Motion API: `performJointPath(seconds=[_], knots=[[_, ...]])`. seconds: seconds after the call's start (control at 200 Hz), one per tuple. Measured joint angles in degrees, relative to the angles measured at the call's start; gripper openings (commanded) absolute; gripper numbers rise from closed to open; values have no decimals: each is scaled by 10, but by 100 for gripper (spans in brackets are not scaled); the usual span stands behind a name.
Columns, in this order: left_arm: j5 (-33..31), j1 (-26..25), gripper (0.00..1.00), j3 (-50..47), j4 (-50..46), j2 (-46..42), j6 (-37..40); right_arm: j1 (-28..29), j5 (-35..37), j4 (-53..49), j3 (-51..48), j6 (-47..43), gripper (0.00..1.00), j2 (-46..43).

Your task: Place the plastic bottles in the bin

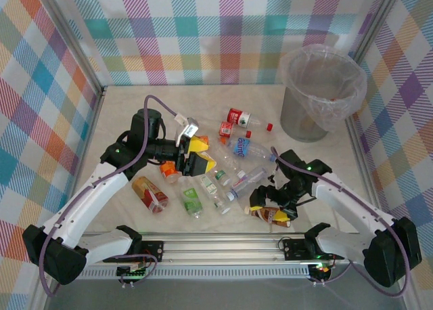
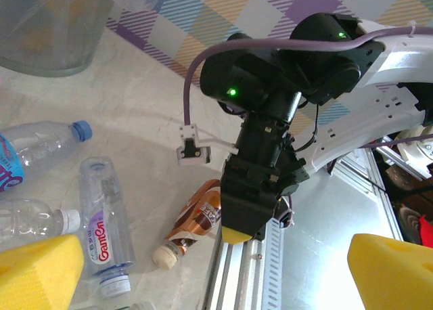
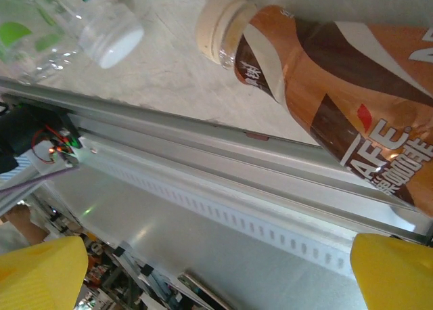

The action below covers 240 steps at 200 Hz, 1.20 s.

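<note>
Just ahead of the right end effector [image 3: 216, 273], spread wide and empty, a brown bottle [image 3: 325, 73] lies at the near edge of the counter [image 3: 169, 73], likely light, slick and easily dented, best pinched across its label-wrapped middle, the bin [image 1: 298, 114] well beyond.

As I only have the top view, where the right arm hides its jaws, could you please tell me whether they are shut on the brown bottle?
Observer: No; the right wrist view shows the right jaws wide open, the brown bottle lying ahead of the pads, not between them.
Operator: Thank you. Is its cap on?
Observer: Yes, a cream cap is on it.
Operator: And the left jaws?
Observer: Open too, nothing between the left pads.
</note>
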Motion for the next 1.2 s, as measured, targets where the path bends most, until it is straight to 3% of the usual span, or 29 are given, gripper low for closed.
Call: performJointPath(seconds=[0.58, 0.965, 1.2], knots=[[-4, 0, 100, 0, 0, 0, 0, 19, 77, 60, -45, 73, 100, -24], [-5, 0, 100, 0, 0, 0, 0, 26, 277, 87, -43, 88, 100, -86], [-10, 0, 100, 0, 1, -2, 0, 26, 327, 75, -6, 56, 100, -103]])
